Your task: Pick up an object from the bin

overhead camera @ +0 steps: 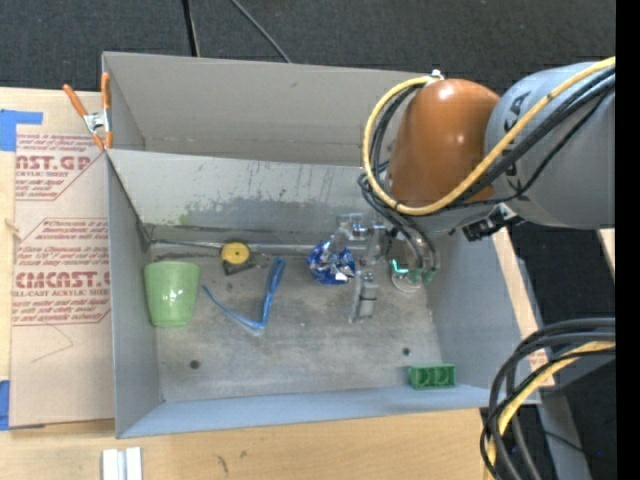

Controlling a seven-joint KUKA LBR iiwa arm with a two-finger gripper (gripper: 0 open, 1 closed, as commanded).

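A grey metal bin [250, 118] is seen from above, with a large robot arm [560, 148] reaching in from the right. The arm's wrist is capped by a rounded orange cover [445, 138] and looped with yellow cables [378, 133]. Below the cover, the metal gripper [363, 288] hangs low over the bin floor, in the half of the bin nearer the arm. From this angle you cannot tell whether the gripper is open or closed, and nothing can be seen held in it. Just beside the gripper, on the side away from the arm, lies a small crumpled blue and white object [330, 262]. It is the nearest thing to the tool, and whether the two touch is unclear. Further out on that same side, a thin blue plastic frame [262, 298] bent into a V shape lies flat on the floor. A small yellow round disc [235, 255] sits just beyond it, toward the back wall. Well apart from the gripper, at the end of the bin farthest from the arm, a light green plastic cup [172, 292] rests close to the end wall. On the nearer side of the gripper, down by the front wall and toward the arm's corner, lies a small dark green block [431, 376], alone.
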